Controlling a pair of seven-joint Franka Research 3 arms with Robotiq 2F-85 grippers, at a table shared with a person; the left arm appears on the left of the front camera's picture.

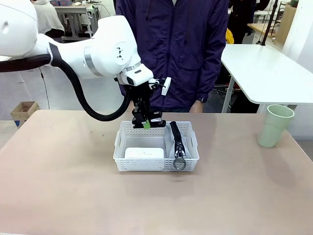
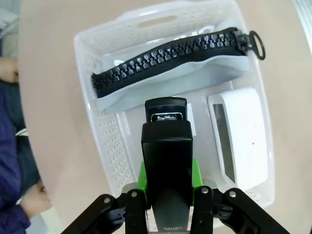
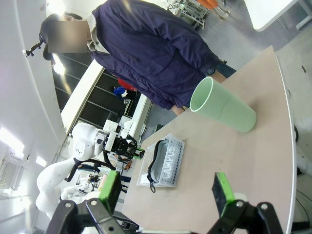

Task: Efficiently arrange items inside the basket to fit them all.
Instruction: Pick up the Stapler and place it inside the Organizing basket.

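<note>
Tan table (image 1: 58, 186); on it 1 white basket (image 1: 146, 165); 1 pale green cup (image 1: 275, 126) apart.

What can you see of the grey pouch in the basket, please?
The grey pouch looks like soft pale fabric, with a chunky black zipper, closed, along its upper edge and a metal ring at one end. It stands on edge, zipper up, along one side wall of the white basket; the ring pokes over the rim. The white box lies beside it; whether they touch is unclear. The black stapler, in the left gripper's jaws, looks apart from it.
</note>
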